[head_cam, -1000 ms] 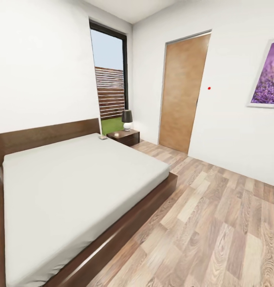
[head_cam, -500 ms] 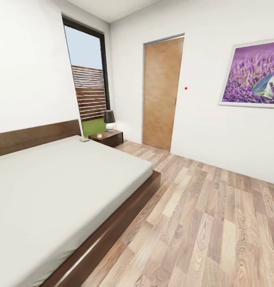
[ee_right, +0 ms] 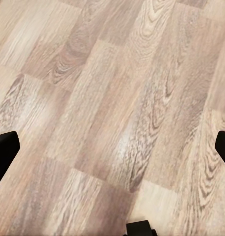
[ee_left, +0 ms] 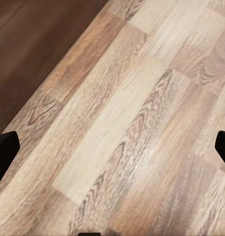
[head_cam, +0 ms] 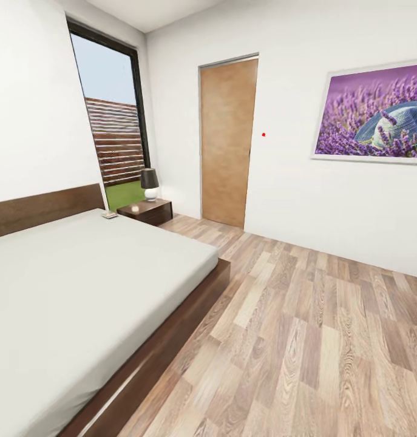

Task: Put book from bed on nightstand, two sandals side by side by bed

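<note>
Your book lies on the bed, at the corner beside the nightstand. Your left gripper and right gripper are spread wide, empty, over floor.

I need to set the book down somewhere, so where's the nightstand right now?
In the head view, the nightstand stands at the bed's far corner below the window, with a lamp on top.
</note>
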{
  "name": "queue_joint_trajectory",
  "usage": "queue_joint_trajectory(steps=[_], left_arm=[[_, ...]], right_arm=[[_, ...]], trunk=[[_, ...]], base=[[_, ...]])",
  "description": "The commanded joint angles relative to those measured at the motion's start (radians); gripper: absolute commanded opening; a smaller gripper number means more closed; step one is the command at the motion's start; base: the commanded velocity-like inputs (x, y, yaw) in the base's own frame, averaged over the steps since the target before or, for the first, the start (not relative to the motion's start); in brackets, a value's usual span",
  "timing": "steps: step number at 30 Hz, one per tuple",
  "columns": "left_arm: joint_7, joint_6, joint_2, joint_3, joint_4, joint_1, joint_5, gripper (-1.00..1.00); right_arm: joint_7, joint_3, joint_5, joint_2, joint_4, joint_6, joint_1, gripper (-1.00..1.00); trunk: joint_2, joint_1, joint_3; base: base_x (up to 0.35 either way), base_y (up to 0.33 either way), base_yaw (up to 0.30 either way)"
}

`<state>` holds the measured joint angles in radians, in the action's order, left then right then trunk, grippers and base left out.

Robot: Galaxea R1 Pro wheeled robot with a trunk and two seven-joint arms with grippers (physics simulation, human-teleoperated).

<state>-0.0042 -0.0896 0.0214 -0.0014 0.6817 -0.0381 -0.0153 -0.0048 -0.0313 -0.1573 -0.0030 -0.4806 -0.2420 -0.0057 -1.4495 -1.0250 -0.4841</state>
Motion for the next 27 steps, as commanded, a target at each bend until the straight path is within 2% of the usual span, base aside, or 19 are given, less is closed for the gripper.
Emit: queue_joint_trajectory(steps=[1,7,27], left_arm=[[0.000,-0.002,0.000,0.000,0.001,0.000,-0.002,1.00],[0.000,-0.002,0.000,0.000,0.001,0.000,-0.002,1.00],[0.000,-0.001,0.000,0.000,0.001,0.000,-0.002,1.00]], right_arm=[[0.001,0.002,-0.009,-0.001,0.000,-0.003,0.000,1.00],[0.002,0.002,-0.009,-0.001,0.000,-0.003,0.000,1.00],[-0.001,0.001,-0.010,-0.001,0.000,-0.003,0.000,1.00]], trunk=[[0.000,0.000,-0.001],[0.000,0.000,-0.001],[0.000,0.000,-0.001]], base=[[0.000,0.000,-0.034],[0.000,0.000,-0.169],[0.000,0.000,-0.279]])
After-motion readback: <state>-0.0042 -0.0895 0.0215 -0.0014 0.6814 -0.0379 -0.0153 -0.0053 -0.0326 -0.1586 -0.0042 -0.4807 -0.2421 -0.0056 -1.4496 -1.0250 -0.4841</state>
